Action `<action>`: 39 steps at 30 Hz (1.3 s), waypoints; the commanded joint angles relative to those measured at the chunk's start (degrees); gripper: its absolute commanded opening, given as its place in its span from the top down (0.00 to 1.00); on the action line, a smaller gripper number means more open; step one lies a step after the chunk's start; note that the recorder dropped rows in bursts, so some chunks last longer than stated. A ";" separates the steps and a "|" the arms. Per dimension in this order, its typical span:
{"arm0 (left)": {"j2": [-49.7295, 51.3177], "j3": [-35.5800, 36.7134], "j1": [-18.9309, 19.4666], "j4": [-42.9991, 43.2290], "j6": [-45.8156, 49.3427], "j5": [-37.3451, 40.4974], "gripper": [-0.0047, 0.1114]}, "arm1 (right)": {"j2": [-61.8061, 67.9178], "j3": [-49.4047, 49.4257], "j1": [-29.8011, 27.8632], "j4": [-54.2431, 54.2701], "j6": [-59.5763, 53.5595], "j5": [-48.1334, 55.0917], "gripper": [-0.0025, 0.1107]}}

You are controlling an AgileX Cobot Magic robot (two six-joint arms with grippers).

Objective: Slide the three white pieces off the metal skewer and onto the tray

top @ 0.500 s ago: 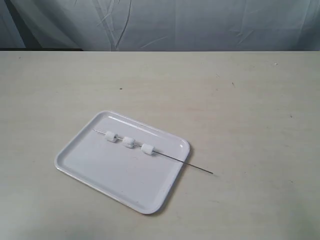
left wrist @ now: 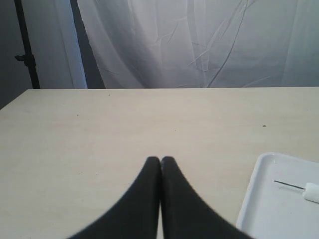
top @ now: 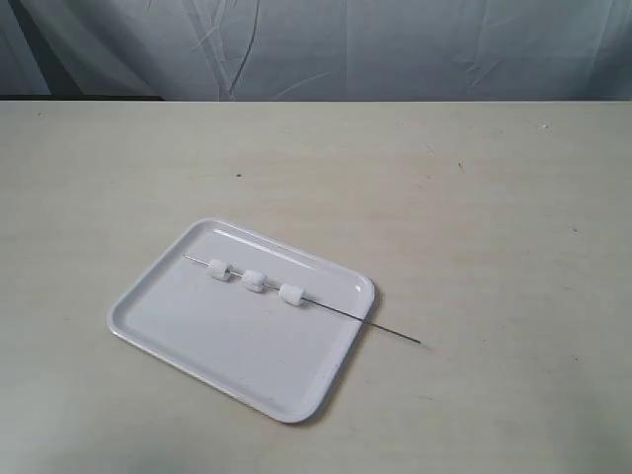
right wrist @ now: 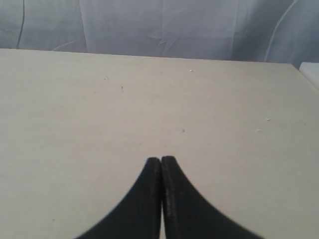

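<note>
The white tray (top: 197, 336) lies on the table, left of centre in the exterior view. Across it rests the thin metal skewer (top: 355, 319), its right end sticking out past the tray's rim onto the table. Three white pieces (top: 254, 281) are threaded on it, spaced apart, over the tray. Neither arm shows in the exterior view. My left gripper (left wrist: 160, 159) is shut and empty above bare table, with the tray (left wrist: 259, 199), the skewer tip (left wrist: 286, 184) and one white piece (left wrist: 312, 191) off to one side. My right gripper (right wrist: 161, 159) is shut and empty over bare table.
The pale table (top: 474, 197) stretches around the tray. A grey-white cloth backdrop (top: 395, 49) hangs behind the far edge. A dark stand (left wrist: 25, 50) rises beyond the table's corner in the left wrist view.
</note>
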 commanded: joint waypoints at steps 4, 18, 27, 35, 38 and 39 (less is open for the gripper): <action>-0.23 0.29 0.00 0.22 0.06 0.08 0.96 | -0.35 0.07 0.21 1.25 -0.41 -27.47 0.98; -0.23 0.29 0.00 0.22 0.06 0.08 0.96 | -0.35 0.07 0.21 1.22 -0.30 -76.19 0.98; -0.23 0.29 0.00 0.22 0.06 0.08 0.96 | -0.35 -11.78 0.21 -12.15 2.37 -69.44 0.98; -0.23 0.29 0.00 0.22 0.06 0.08 0.96 | 6.08 -35.24 0.90 -5.12 15.71 -14.32 0.98; -0.23 0.29 0.00 0.22 0.06 0.08 0.96 | 12.08 -42.13 1.25 -0.95 18.73 2.74 0.98; -0.23 0.29 0.00 0.22 0.06 0.08 0.96 | 14.05 -43.55 1.25 -1.22 17.61 6.28 0.98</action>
